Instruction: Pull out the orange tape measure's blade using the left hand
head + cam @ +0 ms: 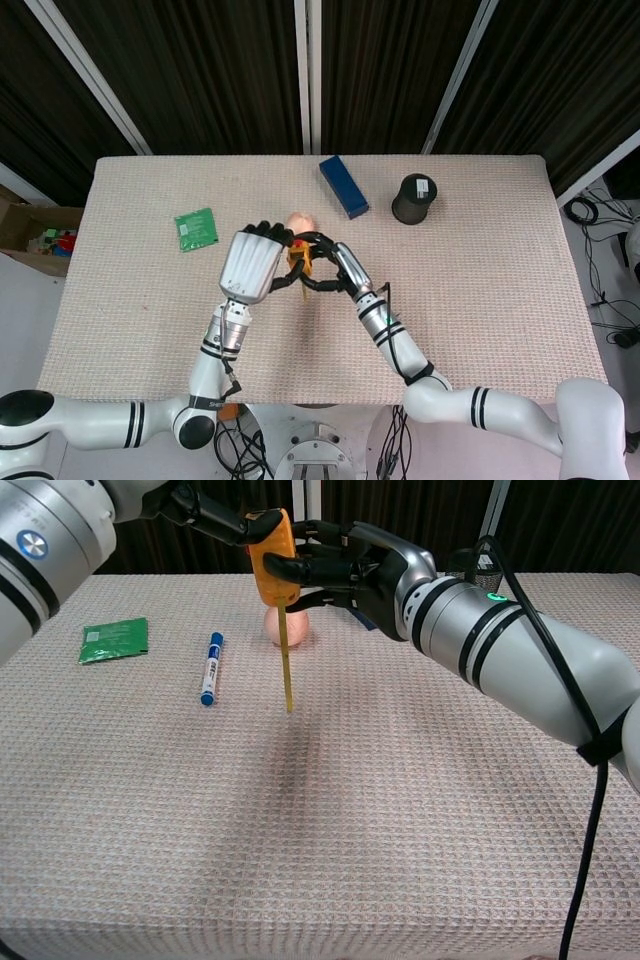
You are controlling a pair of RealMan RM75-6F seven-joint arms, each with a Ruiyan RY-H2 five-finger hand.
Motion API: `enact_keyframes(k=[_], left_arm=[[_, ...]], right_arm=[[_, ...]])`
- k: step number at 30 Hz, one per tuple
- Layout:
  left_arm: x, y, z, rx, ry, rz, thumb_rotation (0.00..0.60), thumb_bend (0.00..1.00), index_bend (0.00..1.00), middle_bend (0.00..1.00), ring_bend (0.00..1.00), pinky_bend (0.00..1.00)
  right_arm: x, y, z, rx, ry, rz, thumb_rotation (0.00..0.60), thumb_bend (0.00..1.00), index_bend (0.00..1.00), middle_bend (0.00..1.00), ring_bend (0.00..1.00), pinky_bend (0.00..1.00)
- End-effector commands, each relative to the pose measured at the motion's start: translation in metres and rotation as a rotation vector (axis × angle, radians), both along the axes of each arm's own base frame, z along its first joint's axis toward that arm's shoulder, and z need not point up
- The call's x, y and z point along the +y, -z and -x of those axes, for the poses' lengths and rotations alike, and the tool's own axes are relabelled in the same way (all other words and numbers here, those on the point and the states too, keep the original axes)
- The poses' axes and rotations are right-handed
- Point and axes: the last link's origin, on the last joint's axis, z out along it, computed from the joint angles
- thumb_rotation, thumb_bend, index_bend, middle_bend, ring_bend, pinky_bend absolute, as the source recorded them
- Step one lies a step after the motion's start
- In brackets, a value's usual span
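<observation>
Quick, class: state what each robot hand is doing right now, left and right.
Left hand: at the top of the orange tape measure, fingers touching it; grip cannot be told.
Right hand: holding the tape measure, blade hanging down.

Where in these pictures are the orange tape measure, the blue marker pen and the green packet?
orange tape measure (272,560): chest view, on its orange case.
blue marker pen (210,668): chest view, on the middle of its barrel.
green packet (196,229): head view, on its flat face.
</observation>
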Motion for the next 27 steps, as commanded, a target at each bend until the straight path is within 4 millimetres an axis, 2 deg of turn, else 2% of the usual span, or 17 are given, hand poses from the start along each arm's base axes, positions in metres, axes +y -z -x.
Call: enact_keyframes(k=[1, 3, 5, 11, 27], left_arm=[[0.0000, 0.0005, -0.0002, -0.002, 0.002, 0.003, 0.442, 0.33, 0.53, 0.51, 0.48, 0.65], [-0.0001, 0.0007, -0.0009, 0.000, 0.007, 0.002, 0.457, 0.34, 0.54, 0.51, 0.48, 0.65], [-0.0001, 0.0003, -0.0025, -0.007, 0.013, 0.003, 0.505, 0.34, 0.55, 0.52, 0.48, 0.65], [-0.0001, 0.0007, -0.0044, -0.005, 0.021, 0.012, 0.586, 0.35, 0.57, 0.52, 0.48, 0.65], [0.0022, -0.0025, -0.0056, -0.016, 0.007, 0.038, 0.600, 0.47, 0.61, 0.56, 0.51, 0.68]], right_arm=[[0.0000, -0.0005, -0.0002, 0.000, -0.002, 0.002, 0.600, 0.36, 0.54, 0.49, 0.45, 0.35], [0.0002, -0.0006, -0.0003, 0.000, -0.003, 0.002, 0.600, 0.36, 0.54, 0.49, 0.45, 0.35], [0.0001, -0.0006, -0.0003, 0.000, -0.002, 0.001, 0.600, 0.36, 0.54, 0.49, 0.45, 0.35], [0.0002, 0.0005, 0.0003, 0.004, -0.002, -0.003, 0.600, 0.36, 0.54, 0.49, 0.45, 0.35], [-0.0003, 0.0006, -0.0004, 0.018, -0.014, 0.003, 0.600, 0.36, 0.54, 0.49, 0.45, 0.35]])
